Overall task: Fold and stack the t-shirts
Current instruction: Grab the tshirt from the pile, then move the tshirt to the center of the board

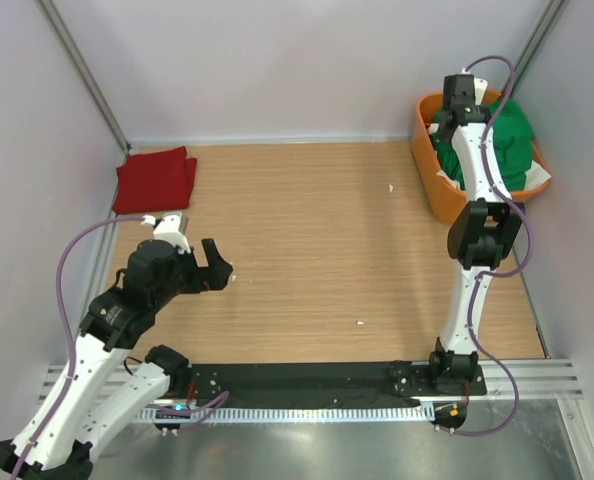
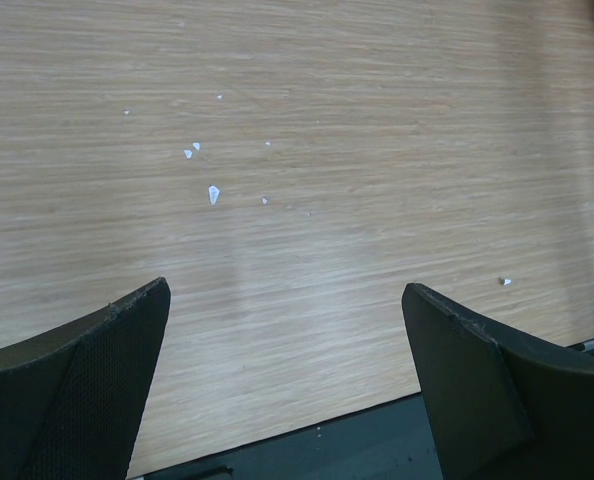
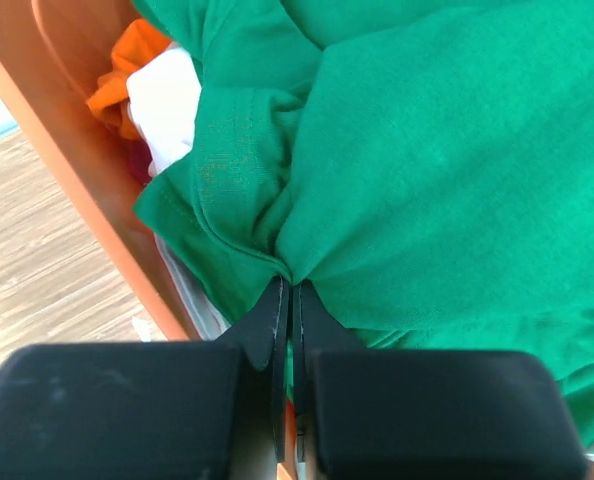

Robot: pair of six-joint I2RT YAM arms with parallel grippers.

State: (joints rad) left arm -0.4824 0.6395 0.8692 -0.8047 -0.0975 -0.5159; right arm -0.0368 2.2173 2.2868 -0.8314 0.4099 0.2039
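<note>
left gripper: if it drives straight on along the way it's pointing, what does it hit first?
The bare wooden tabletop. The left gripper, open, points down at it with only a few white specks in that line. How far off the wood is, the wrist view doesn't tell.

Top view: bright, even, diffuse light. Walls (image 1: 277, 60) pale, near washed out. Shadows on table (image 1: 317, 240) faint, soft-edged.
Left wrist view: wood grain sharp, faint pale glare streak down middle. Left gripper (image 2: 285, 290) dark, little surface detail, edges slightly soft.
Right wrist view: green shirt (image 3: 447, 170) vivid, folds sharp. Right gripper (image 3: 290, 290) body close to lens, black, blurred.
</note>
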